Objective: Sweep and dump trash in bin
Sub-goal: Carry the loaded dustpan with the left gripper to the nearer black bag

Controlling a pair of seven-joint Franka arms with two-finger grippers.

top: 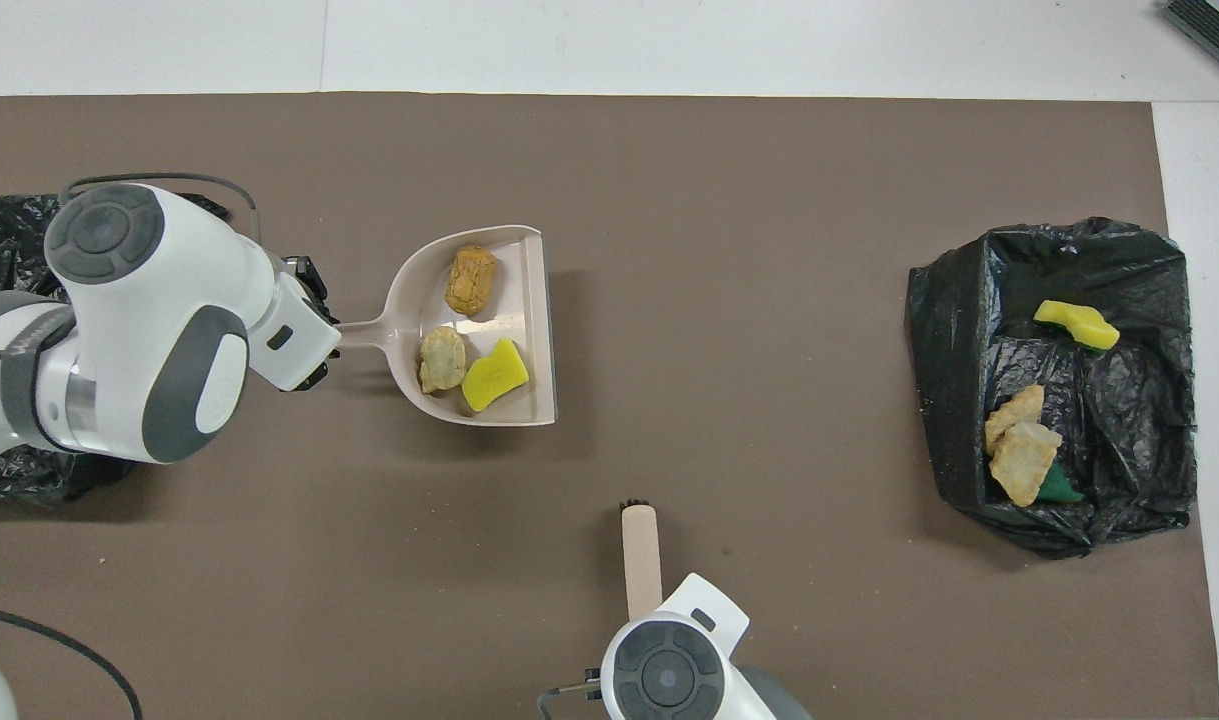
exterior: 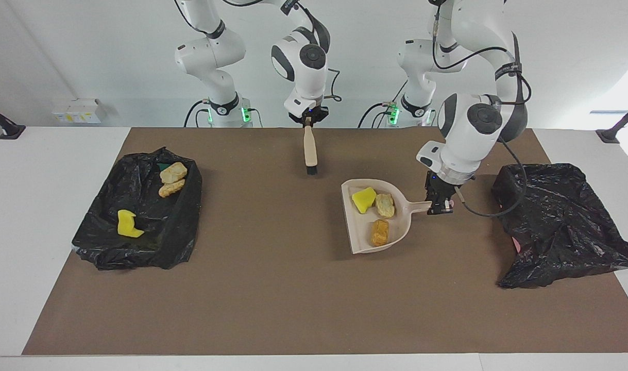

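Three scraps ride in the dustpan (exterior: 368,234): one yellow sponge chunk (exterior: 363,199) and two bread lumps (exterior: 385,204), while four more bread-and-sponge scraps (exterior: 172,172) lie in the open black bin bag (exterior: 138,242) at the right arm's end of the surface. The left gripper (exterior: 439,204) is clamped on the dustpan's handle, lifted beside the second, crumpled bag (exterior: 561,226); the right gripper (exterior: 307,122) is closed on the brush (exterior: 309,152). Both views show a green scrap (top: 1057,488) beside the bagged lumps.
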